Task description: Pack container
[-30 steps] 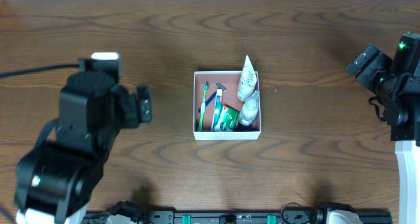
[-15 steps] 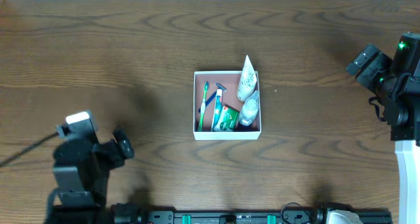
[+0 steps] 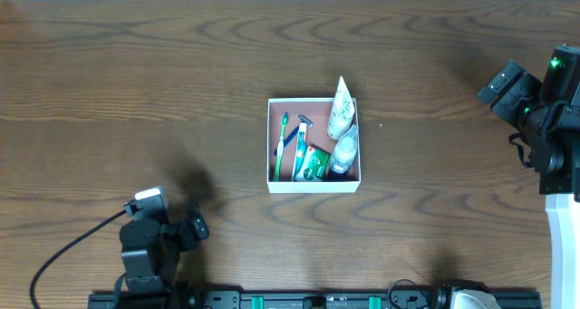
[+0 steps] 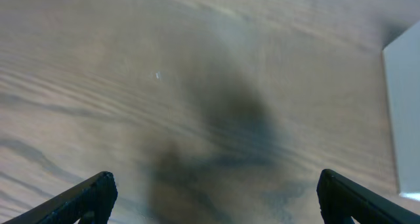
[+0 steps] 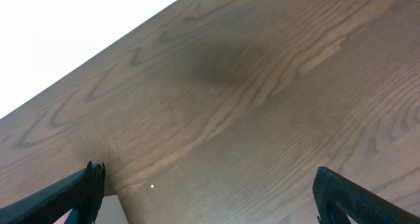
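Dark wood table [image 3: 227, 64]. Left gripper [image 4: 216, 188] low at front-left, fingers spread wide, empty. White-walled container [image 3: 314, 188] mid-table, holding toothbrush [image 3: 282, 144], razor [image 3: 302, 132], tube [image 3: 341, 105] and bottle [image 3: 344, 151]. Right gripper [image 5: 210, 184] far right, likewise spread, empty.

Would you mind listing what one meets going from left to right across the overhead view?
First the left gripper → green toothbrush → green packet → clear bottle (these three inside the container) → right gripper.

Left wrist view's blurry, and the shallow white-walled square container [image 4: 401, 112] is chopped by the right edge. Right wrist only catches its corner. Overhead, the black right arm [image 3: 553, 128] runs off frame; print on the green packet [image 3: 315, 164] is unreadable.
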Available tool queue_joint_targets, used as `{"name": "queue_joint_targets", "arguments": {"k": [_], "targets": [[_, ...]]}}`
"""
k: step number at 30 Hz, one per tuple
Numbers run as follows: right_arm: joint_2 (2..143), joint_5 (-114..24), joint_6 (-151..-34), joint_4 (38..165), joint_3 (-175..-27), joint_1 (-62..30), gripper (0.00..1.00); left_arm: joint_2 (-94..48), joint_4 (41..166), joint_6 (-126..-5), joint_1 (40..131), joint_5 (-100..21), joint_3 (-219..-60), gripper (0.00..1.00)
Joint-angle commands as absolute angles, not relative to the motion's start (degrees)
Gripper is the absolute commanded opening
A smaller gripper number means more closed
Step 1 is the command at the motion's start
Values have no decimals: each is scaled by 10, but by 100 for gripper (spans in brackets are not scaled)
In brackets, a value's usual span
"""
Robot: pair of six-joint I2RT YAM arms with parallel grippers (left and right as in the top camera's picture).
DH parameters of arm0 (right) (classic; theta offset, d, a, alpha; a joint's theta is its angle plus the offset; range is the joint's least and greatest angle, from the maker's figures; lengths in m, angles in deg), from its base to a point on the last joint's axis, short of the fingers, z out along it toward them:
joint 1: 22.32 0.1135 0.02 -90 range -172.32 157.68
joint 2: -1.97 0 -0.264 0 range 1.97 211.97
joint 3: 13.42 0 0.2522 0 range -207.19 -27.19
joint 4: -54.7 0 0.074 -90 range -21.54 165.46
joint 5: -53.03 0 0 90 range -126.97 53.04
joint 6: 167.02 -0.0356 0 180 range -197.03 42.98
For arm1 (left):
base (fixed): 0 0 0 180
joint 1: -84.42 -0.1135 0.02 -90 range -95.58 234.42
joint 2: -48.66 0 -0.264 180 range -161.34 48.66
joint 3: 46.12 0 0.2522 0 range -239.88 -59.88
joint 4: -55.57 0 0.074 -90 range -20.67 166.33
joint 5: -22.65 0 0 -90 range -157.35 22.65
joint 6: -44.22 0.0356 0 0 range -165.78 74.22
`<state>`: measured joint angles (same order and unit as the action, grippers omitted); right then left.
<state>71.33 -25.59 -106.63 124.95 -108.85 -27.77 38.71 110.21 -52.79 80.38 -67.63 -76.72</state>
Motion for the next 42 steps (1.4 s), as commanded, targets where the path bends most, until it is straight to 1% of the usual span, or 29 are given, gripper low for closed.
{"name": "queue_joint_targets", "arguments": {"k": [1,12,39,42], "targets": [[714,-252,-1074,1250,-1092,-281,99,411,1099,-520,801,-663,-741,98],[714,-252,-1074,1250,-1092,-281,99,461,1095,-520,801,-664,-690,98],[714,-252,-1074,1250,-1092,-281,99,461,1095,-520,801,-664,-690,98],[706,-252,-1069,1265,-1091,-281,99,461,1095,-520,801,-664,-690,98]]}}
